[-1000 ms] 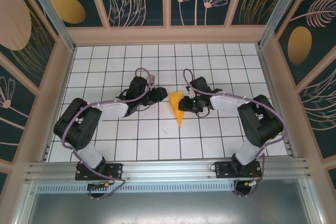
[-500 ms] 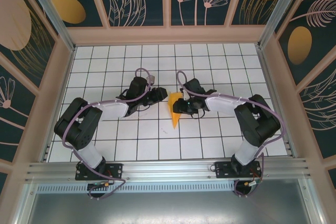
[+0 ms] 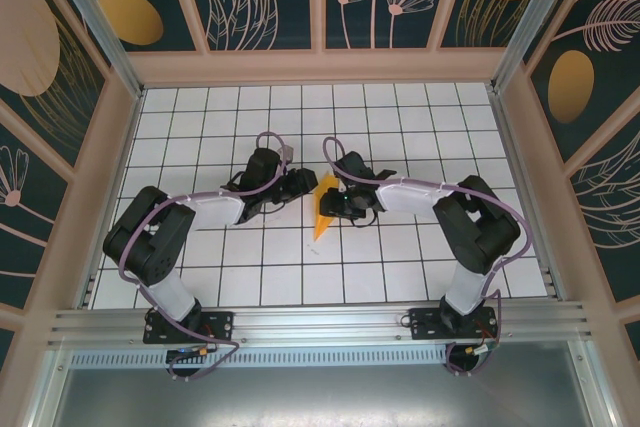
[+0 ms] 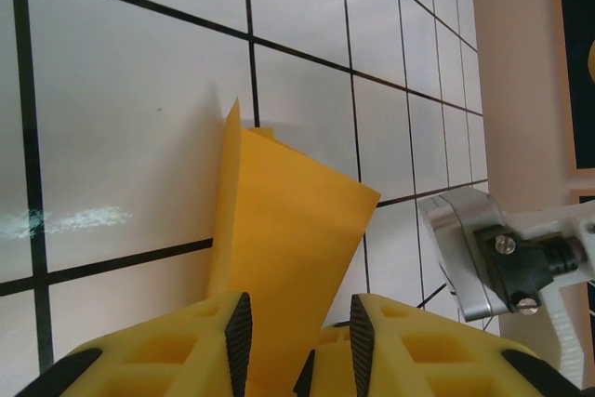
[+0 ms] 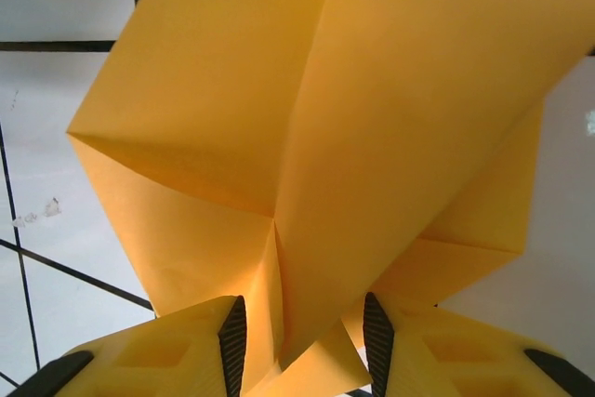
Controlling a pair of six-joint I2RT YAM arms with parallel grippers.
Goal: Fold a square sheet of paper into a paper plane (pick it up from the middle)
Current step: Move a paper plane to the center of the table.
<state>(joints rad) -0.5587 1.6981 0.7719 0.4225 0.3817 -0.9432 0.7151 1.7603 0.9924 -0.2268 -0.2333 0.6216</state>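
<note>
Within right claw (image 5: 300,324) sits the paper plane (image 3: 321,215).

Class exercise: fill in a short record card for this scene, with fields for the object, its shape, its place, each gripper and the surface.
object: paper plane, orange-yellow, partly folded
shape: narrow, creased, pointed tip toward the arm bases
place: mid-table, between the two grippers
left gripper: part open, empty, near the paper
right gripper: paper between its fingers
surface: white tiled table with dark grid lines
</note>
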